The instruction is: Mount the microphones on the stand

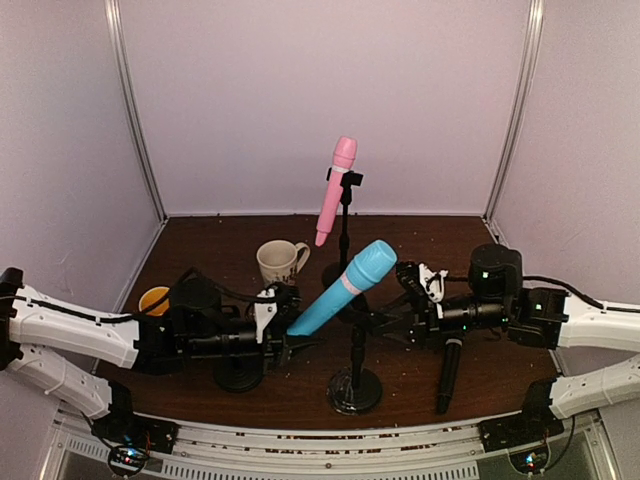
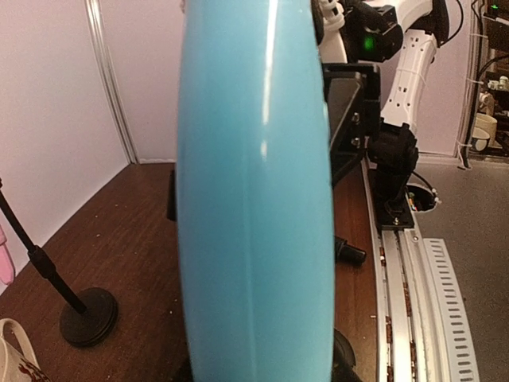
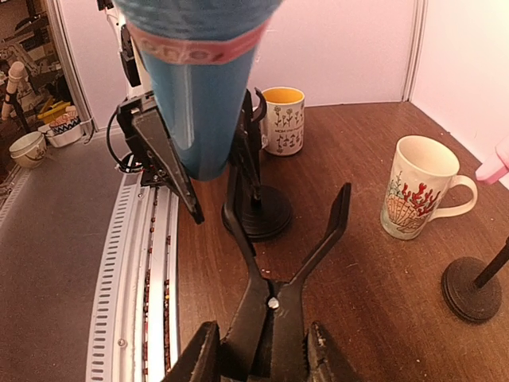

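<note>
My left gripper (image 1: 290, 342) is shut on the tail of the light blue microphone (image 1: 345, 288), which slants up to the right and fills the left wrist view (image 2: 254, 199). My right gripper (image 3: 266, 354) is shut on the handles of the front stand's black clip (image 3: 274, 306), spreading its jaws wide. The blue microphone's (image 3: 199, 87) tail hangs just past the clip's left jaw, not between the jaws. The front stand (image 1: 356, 385) rises from a round base. A pink microphone (image 1: 338, 190) sits clipped on the back stand (image 1: 345, 225). The black microphone (image 1: 450, 375) lies on the table under my right arm.
A white mug (image 1: 280, 262) with a red coral print stands at the back left; the same mug (image 3: 417, 187) shows in the right wrist view. A yellow-lined mug (image 3: 282, 119) sits near the left wall. A third stand base (image 1: 238, 375) lies under my left arm. Metal rail (image 2: 413, 302) edges the table front.
</note>
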### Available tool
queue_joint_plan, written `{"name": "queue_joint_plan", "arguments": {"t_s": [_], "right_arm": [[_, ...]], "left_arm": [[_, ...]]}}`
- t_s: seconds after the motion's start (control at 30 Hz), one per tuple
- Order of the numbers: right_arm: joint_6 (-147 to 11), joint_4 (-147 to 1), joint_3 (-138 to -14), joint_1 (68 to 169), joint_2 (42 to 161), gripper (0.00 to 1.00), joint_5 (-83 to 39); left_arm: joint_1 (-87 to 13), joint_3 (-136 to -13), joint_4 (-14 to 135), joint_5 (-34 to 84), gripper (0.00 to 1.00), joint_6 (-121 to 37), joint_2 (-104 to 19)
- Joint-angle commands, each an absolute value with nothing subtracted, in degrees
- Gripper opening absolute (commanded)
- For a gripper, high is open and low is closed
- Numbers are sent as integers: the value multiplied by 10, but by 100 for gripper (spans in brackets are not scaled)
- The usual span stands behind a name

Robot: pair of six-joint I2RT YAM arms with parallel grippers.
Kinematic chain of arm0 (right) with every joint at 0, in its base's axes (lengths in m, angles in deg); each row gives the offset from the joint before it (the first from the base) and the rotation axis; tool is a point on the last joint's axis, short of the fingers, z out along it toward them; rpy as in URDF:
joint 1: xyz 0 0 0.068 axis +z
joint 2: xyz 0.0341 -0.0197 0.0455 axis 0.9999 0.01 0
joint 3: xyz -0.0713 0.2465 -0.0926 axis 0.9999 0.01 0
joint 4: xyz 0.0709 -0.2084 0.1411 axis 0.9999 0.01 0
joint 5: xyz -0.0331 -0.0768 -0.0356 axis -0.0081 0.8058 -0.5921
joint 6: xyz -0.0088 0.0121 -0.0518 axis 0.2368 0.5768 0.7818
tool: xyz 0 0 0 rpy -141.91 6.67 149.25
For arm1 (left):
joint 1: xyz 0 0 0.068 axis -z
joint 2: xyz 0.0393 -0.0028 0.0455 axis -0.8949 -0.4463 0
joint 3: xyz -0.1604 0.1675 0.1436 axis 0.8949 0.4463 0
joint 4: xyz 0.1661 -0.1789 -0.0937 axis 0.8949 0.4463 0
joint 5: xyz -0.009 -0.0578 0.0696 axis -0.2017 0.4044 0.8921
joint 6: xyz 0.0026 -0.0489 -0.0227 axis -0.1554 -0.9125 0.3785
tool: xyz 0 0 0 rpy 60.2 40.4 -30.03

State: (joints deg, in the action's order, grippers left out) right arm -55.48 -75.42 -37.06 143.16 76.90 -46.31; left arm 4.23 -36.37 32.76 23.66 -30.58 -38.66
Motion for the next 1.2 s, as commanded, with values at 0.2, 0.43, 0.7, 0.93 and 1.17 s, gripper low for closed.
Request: {"name": "queue_joint_plan", "arguments": {"t_s": [0.2,0.43,0.7,0.93,1.17], "right_arm": [[-571,-796,-363,1437,771,8,-513],[-569,-794,-357,1446,772,8,-512],[-564,-782,-363,1455,773,9,-506],[-564,-774,-367,1460,776,9,-493],[-570,-775,-368,1461,777,9,-476]], "left_arm": [[46,-313,80,279,0,-336,-456],[46,-299,4,303,0,-349,-490],[46,-309,-8,305,0,-338,-524],[46,-317,-11,290,0,-324,-540],[49,-327,-7,279,0,-318,-554]]}}
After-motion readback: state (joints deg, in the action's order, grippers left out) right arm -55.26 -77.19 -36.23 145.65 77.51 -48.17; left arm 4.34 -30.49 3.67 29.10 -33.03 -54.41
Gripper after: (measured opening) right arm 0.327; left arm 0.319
